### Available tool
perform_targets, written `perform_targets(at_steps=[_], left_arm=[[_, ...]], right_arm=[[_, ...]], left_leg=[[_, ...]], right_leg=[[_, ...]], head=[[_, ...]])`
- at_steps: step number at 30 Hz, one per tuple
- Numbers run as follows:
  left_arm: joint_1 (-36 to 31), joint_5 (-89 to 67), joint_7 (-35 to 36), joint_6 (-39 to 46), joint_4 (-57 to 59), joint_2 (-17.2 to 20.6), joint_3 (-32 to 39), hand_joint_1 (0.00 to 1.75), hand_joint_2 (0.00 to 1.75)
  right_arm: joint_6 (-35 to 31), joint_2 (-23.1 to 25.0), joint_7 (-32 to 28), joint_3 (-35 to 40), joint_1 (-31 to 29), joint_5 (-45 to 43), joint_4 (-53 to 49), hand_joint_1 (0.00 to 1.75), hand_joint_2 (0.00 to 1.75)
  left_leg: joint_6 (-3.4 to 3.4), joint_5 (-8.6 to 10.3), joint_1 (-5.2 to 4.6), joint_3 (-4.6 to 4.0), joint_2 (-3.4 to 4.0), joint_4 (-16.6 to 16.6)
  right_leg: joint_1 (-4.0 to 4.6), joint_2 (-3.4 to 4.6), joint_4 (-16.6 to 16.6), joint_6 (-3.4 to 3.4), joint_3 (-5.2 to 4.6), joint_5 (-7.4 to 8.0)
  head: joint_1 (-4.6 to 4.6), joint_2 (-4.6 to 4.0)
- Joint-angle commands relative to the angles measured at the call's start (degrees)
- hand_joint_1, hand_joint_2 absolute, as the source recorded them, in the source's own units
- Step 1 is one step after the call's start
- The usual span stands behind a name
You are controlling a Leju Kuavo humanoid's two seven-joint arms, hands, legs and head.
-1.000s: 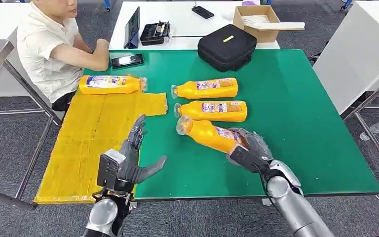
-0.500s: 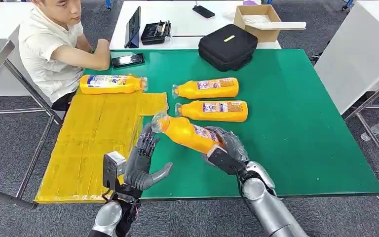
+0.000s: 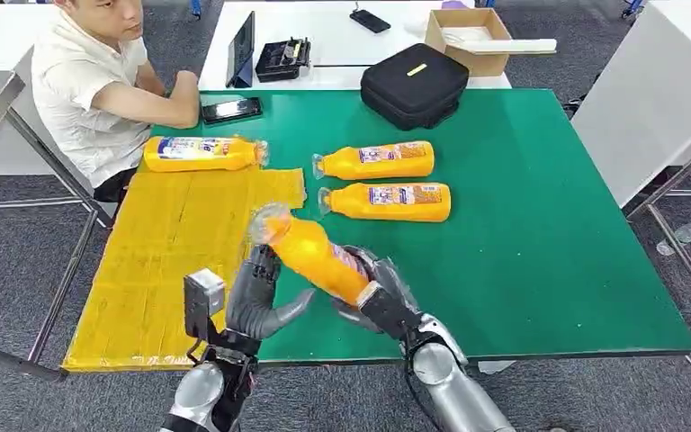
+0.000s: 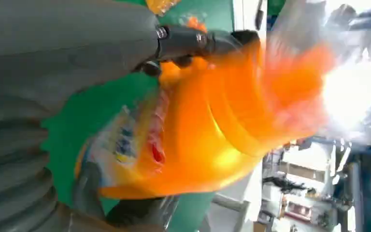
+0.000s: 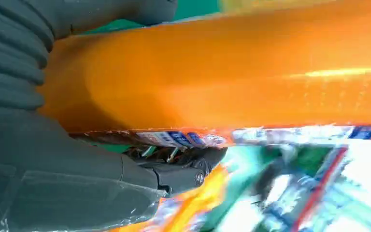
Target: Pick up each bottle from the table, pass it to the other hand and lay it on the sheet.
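Observation:
My right hand [image 3: 373,292] grips an orange juice bottle [image 3: 310,256] by its lower half and holds it tilted above the green table [image 3: 522,225], cap end over the edge of the yellow sheet [image 3: 171,243]. My left hand [image 3: 252,301] stands beside it with its palm to the bottle, which lies between its thumb and raised fingers; the fingers stay spread. The left wrist view shows this bottle [image 4: 212,121] blurred and very near, and in the right wrist view the bottle [image 5: 222,87] lies across my right hand [image 5: 53,169]. One bottle [image 3: 200,154] lies on the sheet's far edge. Two more bottles [image 3: 376,162] [image 3: 387,202] lie on the table.
A person [image 3: 90,81] sits at the table's far left corner with a forearm resting near a phone [image 3: 232,110]. A black case [image 3: 414,85] sits at the far edge. A white table behind holds a cardboard box [image 3: 472,36].
My right hand has carried the bottle left and toward me, from the table's middle to my left hand. The left hand has stayed at about the same height and the bottle now lies between its thumb and fingers.

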Motion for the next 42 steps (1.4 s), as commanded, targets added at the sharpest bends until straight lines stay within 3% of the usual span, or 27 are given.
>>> perform_targets(at_steps=[1,8,22,27,35,42], left_arm=[[0.1,8.7,-1.0,5.4,2.6,-2.5,1.3,0.00,1.75],[0.4,23.4,-5.0,4.5,2.4,-2.5,4.4,0.00,1.75],[-1.7,25.6,-1.6,-1.8,5.6,-2.5,2.2,0.00,1.75],[-2.2,23.6,-1.0,-4.4,7.1,-2.1,-0.2,0.00,1.75],[-0.2,6.8,-6.3,-3.4,0.4,-1.0,-5.4,0.00,1.75],[0.0,4.4,-7.2,-2.9,0.9,-1.6,-4.1,0.00,1.75]], right_arm=[[0.3,0.1,0.1,2.8,0.5,0.1,-2.8,1.75,1.75],[0.3,1.0,0.6,2.3,0.1,0.2,-1.4,1.75,1.75],[1.5,2.2,-0.5,2.0,-2.9,-0.7,4.9,1.75,1.75],[1.3,2.5,-0.9,2.3,-4.3,-1.0,6.6,1.75,1.75],[0.7,1.9,1.3,1.2,-3.7,-1.1,5.8,1.75,1.75],[0.6,1.8,2.4,1.0,-3.9,-0.9,6.4,1.75,1.75]], left_leg=[[0.04,-0.01,-0.02,0.10,-0.04,0.0],[0.03,-0.05,0.03,0.14,-0.06,0.0],[0.04,-0.04,0.03,0.17,-0.01,0.0],[0.04,-0.04,0.06,0.22,0.08,0.0],[0.06,-0.10,0.06,0.25,0.01,0.0],[0.05,-0.08,0.04,0.22,0.06,0.0]], right_leg=[[-0.01,-0.13,0.0,-0.11,0.13,-0.05],[0.06,-0.12,-0.1,-0.19,0.24,-0.06],[0.07,-0.08,-0.1,-0.20,0.26,-0.04],[0.10,-0.01,-0.1,-0.25,0.30,-0.01],[0.12,-0.09,-0.1,-0.26,0.38,-0.07],[0.09,-0.02,-0.1,-0.25,0.31,-0.04]], head=[[-0.04,0.00],[0.05,0.00],[0.05,0.00],[0.05,0.00],[0.05,0.00],[0.02,0.00]])
